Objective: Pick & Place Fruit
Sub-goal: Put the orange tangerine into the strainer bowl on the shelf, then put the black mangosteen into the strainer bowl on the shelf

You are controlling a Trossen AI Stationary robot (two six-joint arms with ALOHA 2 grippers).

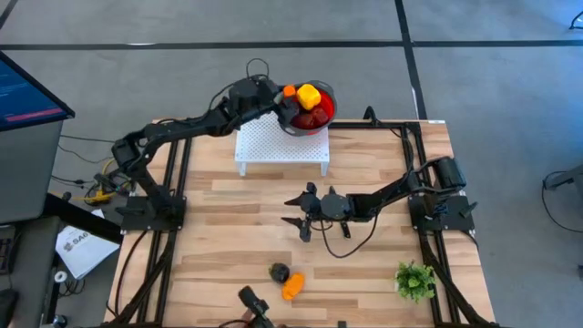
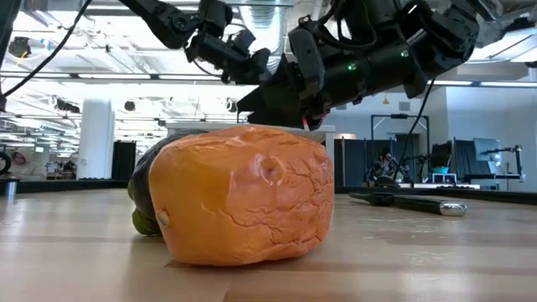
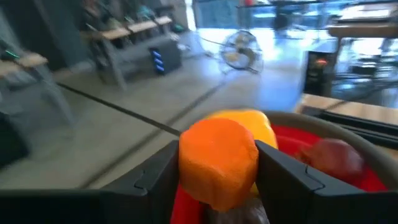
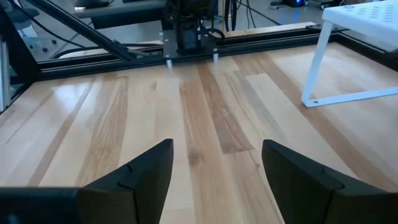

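A: What's left at the near edge of the bench?

B: Two pieces, touching: an orange fruit and a dark green one. A leafy sprig sits toward the near right corner. Neither fruit has been picked up yet, I'd say.

A: And mid-bench?

B: The right gripper waits there low over bare wood, its fingers apart and holding nothing.

A: The far edge?

B: A white perforated stand carries a red bowl with red fruit and a yellow piece already in it. The left gripper is at the bowl's rim, clamped on a small orange piece, not yet let go.

A: So how far along?

B: Probably well past halfway: several are in the bowl, one is being delivered, two remain.
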